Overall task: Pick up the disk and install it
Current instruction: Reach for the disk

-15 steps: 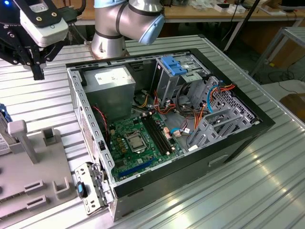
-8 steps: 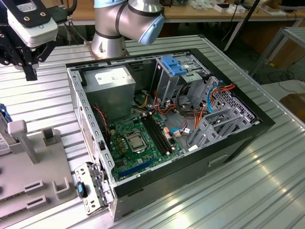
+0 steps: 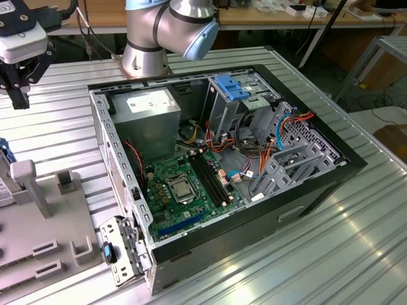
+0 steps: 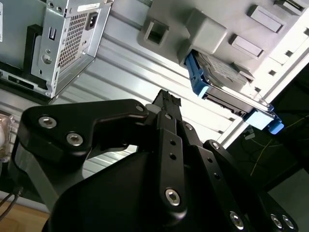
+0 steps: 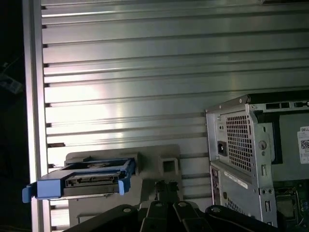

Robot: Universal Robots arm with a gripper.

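Note:
The disk (image 5: 91, 179), dark grey in a bright blue carrier frame, stands on edge in a slot of a grey holder block (image 5: 145, 159) on the ribbed metal table. The second wrist view shows the disk (image 4: 227, 82) from its side. In the exterior view just a blue sliver of the disk (image 3: 4, 155) shows at the left edge. My black gripper (image 3: 20, 100) hangs above the table at the exterior view's far left, beyond the holder and apart from the disk. In the second wrist view the gripper (image 4: 166, 99) has its fingers together on nothing.
An open computer case (image 3: 318, 184) lies on the table's middle, with a motherboard (image 3: 184, 184), a power supply (image 3: 149, 117), coloured cables and a grey drive cage (image 3: 292, 159). A blue latch piece (image 3: 235, 86) tops another cage. The arm's base (image 3: 149, 51) stands behind the case.

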